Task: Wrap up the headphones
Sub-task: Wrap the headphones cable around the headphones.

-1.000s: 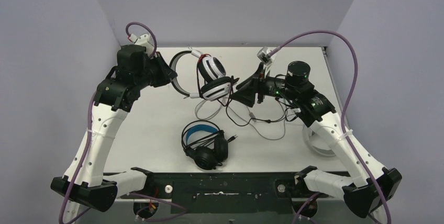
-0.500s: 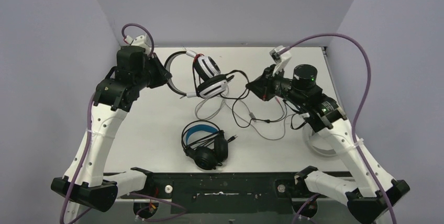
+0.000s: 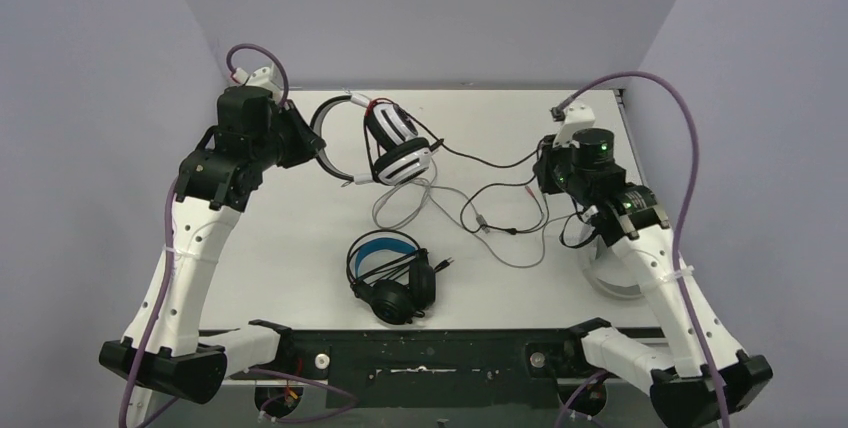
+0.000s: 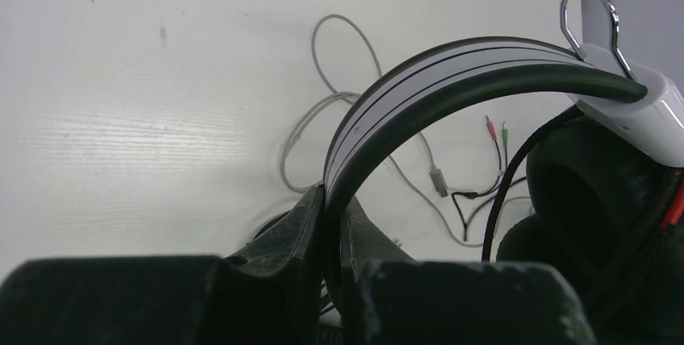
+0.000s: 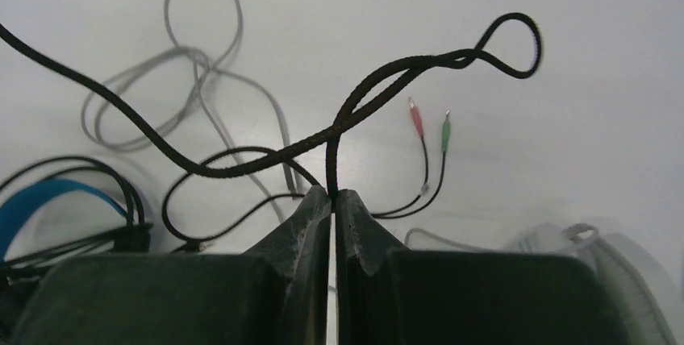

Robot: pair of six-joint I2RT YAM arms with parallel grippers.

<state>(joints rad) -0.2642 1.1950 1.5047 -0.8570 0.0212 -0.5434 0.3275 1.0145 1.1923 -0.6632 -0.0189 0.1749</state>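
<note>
One of the headphones, a white and grey headset point(image 3: 393, 140) with black ear cushions point(image 4: 593, 180), hangs above the back of the table. My left gripper point(image 3: 316, 151) point(image 4: 332, 197) is shut on its headband point(image 4: 452, 79). Its black braided cable point(image 3: 480, 161) point(image 5: 387, 71) stretches right to my right gripper point(image 3: 543, 164) point(image 5: 332, 192), which is shut on it. A black headset with a blue-lined headband point(image 3: 390, 273) point(image 5: 44, 200) lies at the front centre. A second white headset point(image 3: 612, 276) point(image 5: 625, 268) lies partly under the right arm.
Loose loops of pale cable point(image 3: 400, 206) point(image 5: 202, 63) and thin black cable point(image 3: 510, 218) lie on the table between the arms. Red and green plugs point(image 5: 429, 123) rest near the right gripper. The grey back and side walls stand close.
My right gripper shut on the black braided cable and drew it to the right, away from the held headset. My left gripper shifted the headset slightly left.
</note>
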